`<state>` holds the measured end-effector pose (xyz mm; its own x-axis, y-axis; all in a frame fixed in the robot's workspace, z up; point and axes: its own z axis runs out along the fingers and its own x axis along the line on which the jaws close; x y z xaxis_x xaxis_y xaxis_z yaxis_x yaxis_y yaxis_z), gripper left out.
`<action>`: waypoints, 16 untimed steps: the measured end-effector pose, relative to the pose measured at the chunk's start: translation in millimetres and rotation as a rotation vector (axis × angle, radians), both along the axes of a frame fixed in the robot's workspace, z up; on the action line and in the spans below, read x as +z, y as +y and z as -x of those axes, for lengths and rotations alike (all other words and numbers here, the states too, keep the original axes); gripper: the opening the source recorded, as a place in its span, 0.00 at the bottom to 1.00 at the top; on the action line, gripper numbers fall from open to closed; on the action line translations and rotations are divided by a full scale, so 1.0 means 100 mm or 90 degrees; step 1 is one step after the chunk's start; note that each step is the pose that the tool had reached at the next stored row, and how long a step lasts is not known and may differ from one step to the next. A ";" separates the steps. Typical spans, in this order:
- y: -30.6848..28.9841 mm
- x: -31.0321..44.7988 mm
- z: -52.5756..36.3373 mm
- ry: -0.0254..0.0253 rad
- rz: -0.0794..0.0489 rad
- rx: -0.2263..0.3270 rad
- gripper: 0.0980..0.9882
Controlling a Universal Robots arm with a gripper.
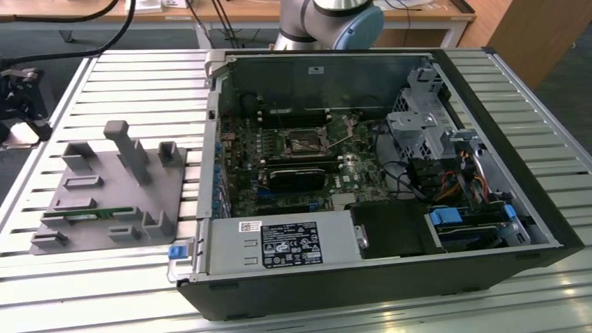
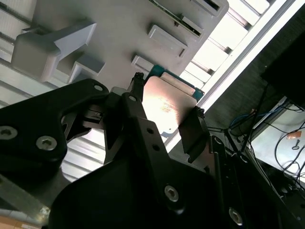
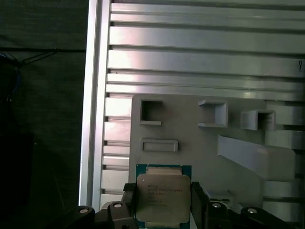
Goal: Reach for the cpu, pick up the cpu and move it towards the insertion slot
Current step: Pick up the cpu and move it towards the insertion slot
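Observation:
The cpu (image 3: 163,198) is a flat square chip with a silvery top and a teal-green rim. My gripper (image 3: 163,210) is shut on it, one dark finger (image 3: 197,199) pressed against each side. In both wrist views the chip hangs well above the grey fixture plate (image 3: 190,138). The second wrist view shows the cpu (image 2: 167,107) gleaming between the black fingers (image 2: 135,98) of the gripper (image 2: 164,114). The insertion slot (image 1: 303,142) is a dark square socket with a silvery frame. It sits on the motherboard inside the open computer case (image 1: 500,180), in the exterior view.
On the slatted aluminium table (image 1: 138,69), at the exterior view's left of the case, stands the grey fixture plate (image 1: 111,187) with upright posts and a green memory stick (image 1: 102,214). Inside the case are a black cooler block (image 1: 296,179), drive cages (image 1: 421,128), cables and a power supply (image 1: 282,244).

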<state>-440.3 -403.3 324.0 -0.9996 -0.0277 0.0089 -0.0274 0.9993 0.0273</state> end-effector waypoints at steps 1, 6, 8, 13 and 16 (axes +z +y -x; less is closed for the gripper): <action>0.000 0.017 0.000 0.0000 0.000 0.000 0.50; 0.001 0.096 0.000 0.0000 0.000 0.000 0.50; 0.001 0.122 0.000 0.0000 0.000 0.000 0.50; 0.001 0.163 0.000 0.0000 0.000 0.000 0.50; 0.001 0.182 0.000 -0.0001 0.000 0.000 0.50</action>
<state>-440.2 -403.2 342.2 -0.9996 -0.0272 0.0088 -0.0270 0.9993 0.0270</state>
